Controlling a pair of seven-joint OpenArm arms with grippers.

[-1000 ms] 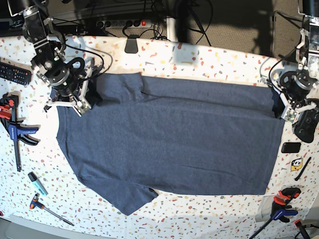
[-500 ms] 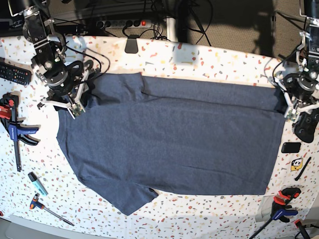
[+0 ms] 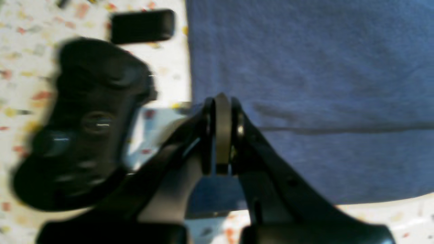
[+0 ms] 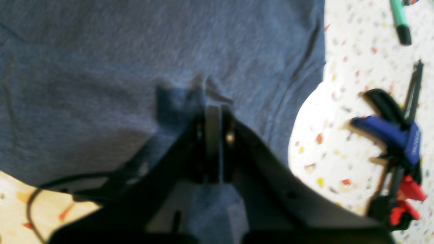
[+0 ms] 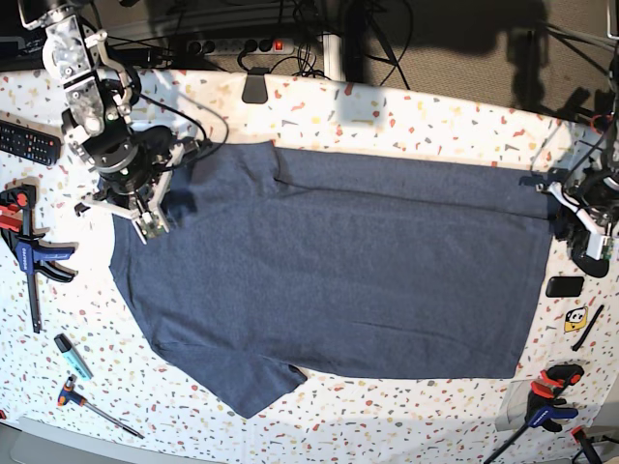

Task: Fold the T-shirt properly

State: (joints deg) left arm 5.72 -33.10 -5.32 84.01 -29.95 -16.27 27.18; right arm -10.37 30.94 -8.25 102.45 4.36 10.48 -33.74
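The speckled surface (image 5: 387,116) carries the T-shirt (image 5: 338,280) partly folded, with clamps (image 5: 29,253), a remote (image 5: 27,143) and a marker (image 5: 73,355) beside the right end effector (image 5: 147,224).

The T-shirt (image 5: 329,271) is a dark, heathered navy blue, plain with no print showing. The table (image 5: 406,116) beneath it is white, speckled all over with small red, orange, yellow and grey flecks. A clamp (image 4: 395,149) beside the shirt is blue and black with red tips; a marker (image 4: 400,20) near it is teal green with a black end. The game controller (image 3: 84,125) is glossy black, and so is the small block (image 3: 142,26) next to it. Both grippers' fingers are black
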